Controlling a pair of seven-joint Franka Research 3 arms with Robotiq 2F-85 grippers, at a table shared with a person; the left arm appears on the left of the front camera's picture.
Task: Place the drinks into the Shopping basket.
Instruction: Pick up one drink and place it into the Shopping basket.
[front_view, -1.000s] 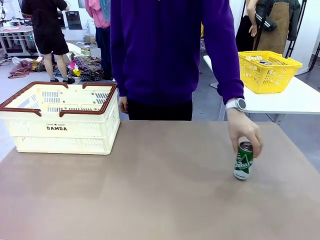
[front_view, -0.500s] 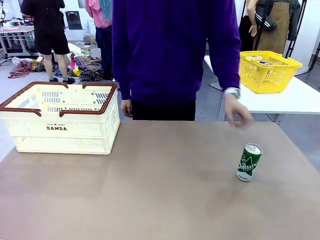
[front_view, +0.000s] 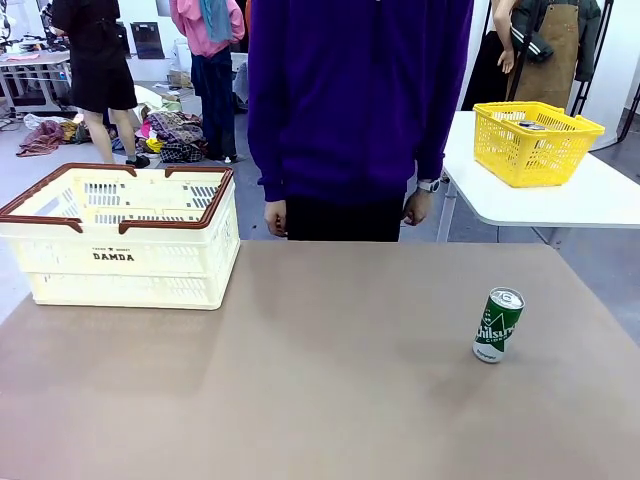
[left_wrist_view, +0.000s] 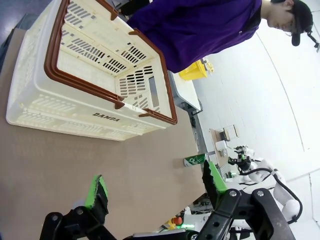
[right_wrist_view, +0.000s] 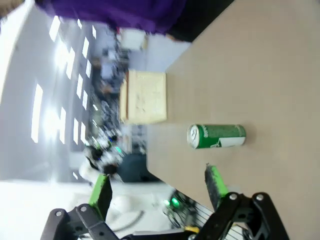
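Note:
A green drink can with white lettering and a silver top stands upright on the brown table at the right, with nothing touching it. It also appears sideways as the can in the right wrist view and small and distant as the can in the left wrist view. The cream Shopping basket with brown rim and "DAMDA" print stands at the table's far left; the basket looks empty. My left gripper is open above the table. My right gripper is open, short of the can.
A person in a purple top stands at the table's far edge, hands hanging at their sides. A yellow mesh basket sits on a white table behind at the right. Other people stand farther back on the left.
The person's hand let go of the green can and drew back to their side. The person shifted slightly to the right. The can stayed where it was set.

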